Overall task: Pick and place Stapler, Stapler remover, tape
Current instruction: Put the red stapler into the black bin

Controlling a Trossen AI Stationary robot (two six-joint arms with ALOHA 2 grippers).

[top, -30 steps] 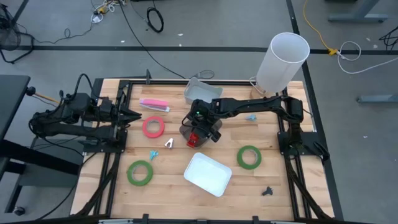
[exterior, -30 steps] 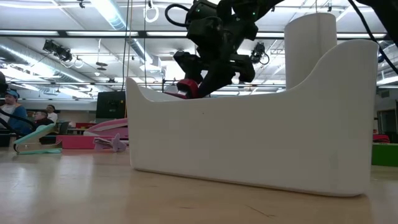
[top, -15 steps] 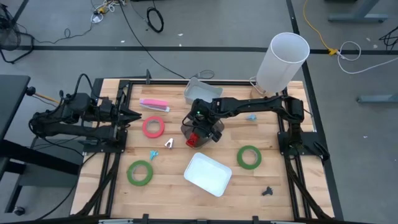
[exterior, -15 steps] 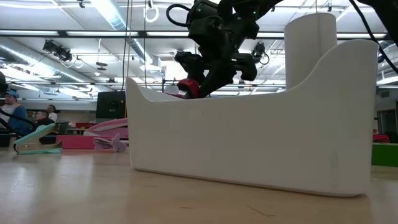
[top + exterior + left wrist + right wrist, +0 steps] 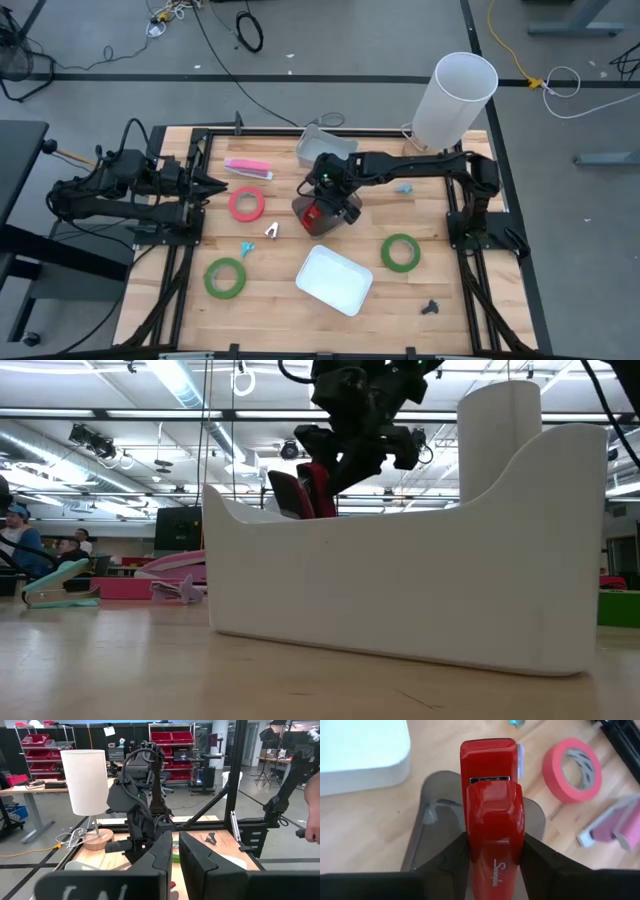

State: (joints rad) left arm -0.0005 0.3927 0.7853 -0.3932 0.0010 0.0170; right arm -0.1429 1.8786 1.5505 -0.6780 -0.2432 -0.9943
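A red stapler (image 5: 490, 795) over a smoky dark bin is held in my right gripper (image 5: 320, 213), which slants down over the middle of the table. In the low view the stapler (image 5: 300, 492) shows above the white tray's rim (image 5: 400, 530), its lower end hidden behind it. A red-pink tape roll (image 5: 246, 204) lies flat to its left; green rolls lie at the near left (image 5: 225, 278) and right (image 5: 400, 252). A pale staple remover (image 5: 272, 231) lies near the stapler. My left gripper (image 5: 216, 185) waits shut at the left edge. My right gripper pinches the red stapler between its two fingers (image 5: 451, 857), one on each long side of the upper arm's rear part (image 5: 495, 850). The fingers come slanting down from the table's right and lie along the stapler. Its nose (image 5: 487, 755) points away from the gripper.
A white tray (image 5: 334, 280) lies near of the stapler. A pink stapler (image 5: 248, 168) and a grey bin (image 5: 322, 148) are at the far side, a tall white lampshade (image 5: 460, 95) at the far right. Small teal (image 5: 245, 247) and black (image 5: 430, 307) removers lie about.
My right gripper has risen with the red stapler and drawn a little toward the table's far side. In the low view the stapler now stands higher above the tray's rim and more upright than before.
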